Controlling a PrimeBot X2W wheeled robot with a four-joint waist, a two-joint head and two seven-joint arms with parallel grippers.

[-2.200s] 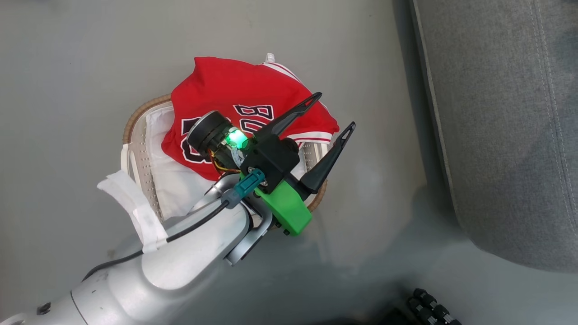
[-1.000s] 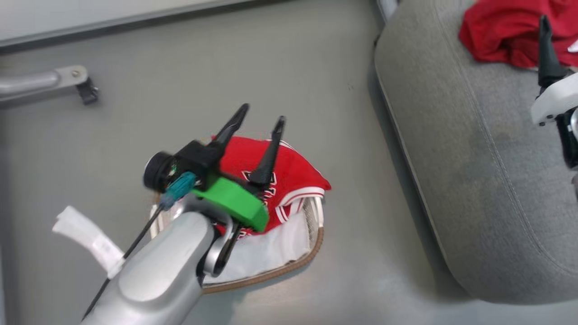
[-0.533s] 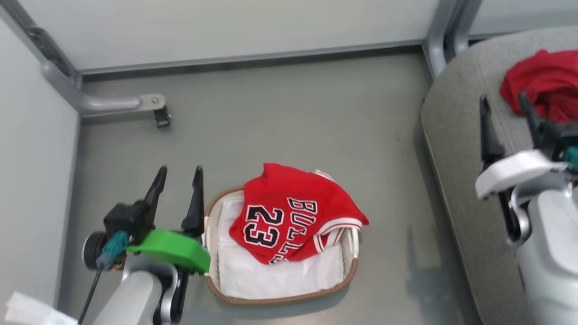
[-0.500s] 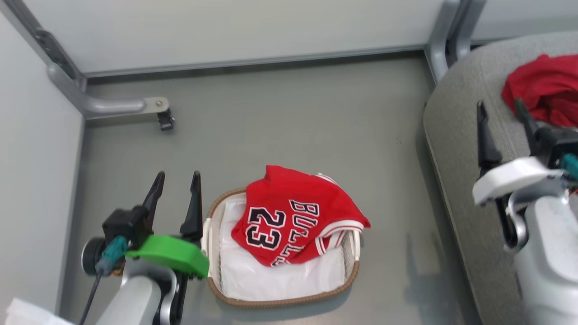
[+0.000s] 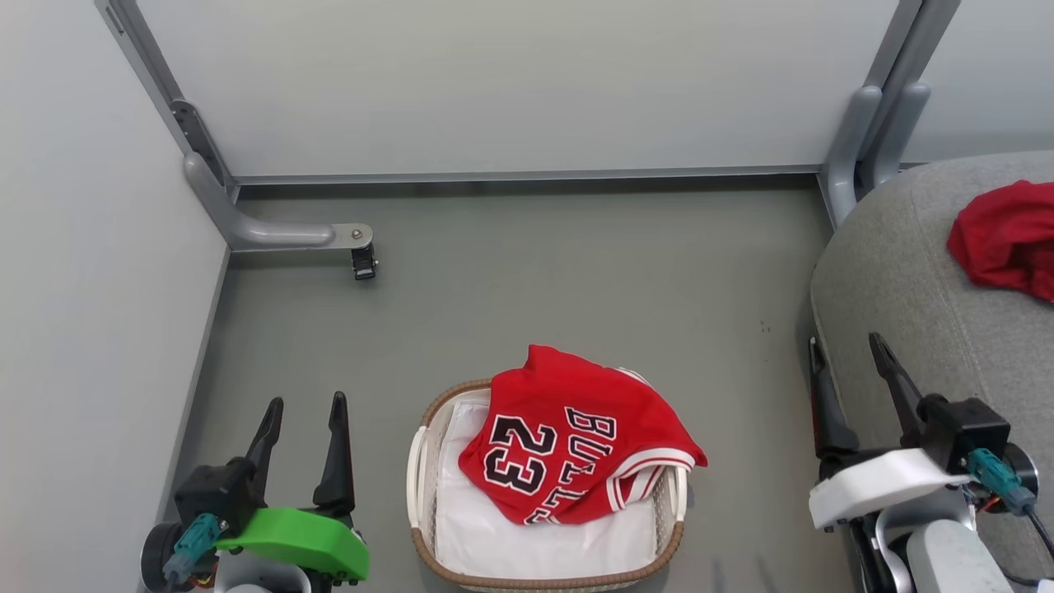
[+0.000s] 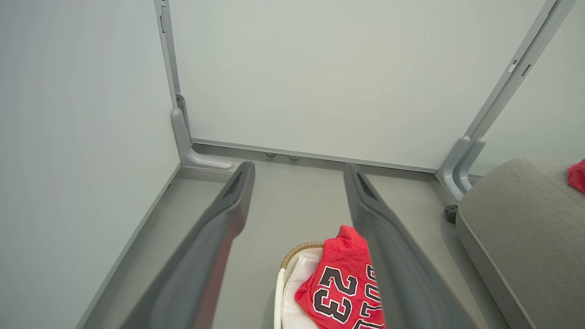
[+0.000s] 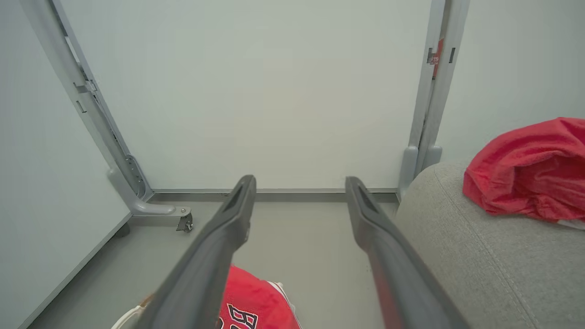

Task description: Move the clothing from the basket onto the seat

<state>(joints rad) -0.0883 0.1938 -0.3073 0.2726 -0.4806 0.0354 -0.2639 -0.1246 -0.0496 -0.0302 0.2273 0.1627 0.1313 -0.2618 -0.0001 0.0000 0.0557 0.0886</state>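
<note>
since the earlier frames left gripper (image 5: pixel 306 399) has pulled off the basket (image 5: pixel 424 539) and now parks at lower left, just beside its left handle, not touching. head camera also swung up, so the whole view shifted. left jaws wide, empty, fingers pointing toward the back wall (image 5: pixel 510 82). looks like a rest pose: both arms tucked to the sides, leaving the basket unobstructed for the next pick.

centre: basket on the grey floor (image 5: pixel 535 272), white sheet (image 5: pixel 535 548) lining it. jersey (image 5: pixel 568 445) is heaped on the far right part, one corner draping over the right rim. it is red, with black "23" and part of "bulls" readable and white-red striped trim at the hem. crumpled and soft, loose folds to pinch.

right: right gripper (image 5: pixel 845 340) at lower right beside the seat (image 5: pixel 897 272) edge, jaws wide, empty. further right a second red garment (image 5: pixel 1000 239) lies bunched on the seat, well apart from the basket. judgement: one piece on the seat, jersey left to go.
</note>
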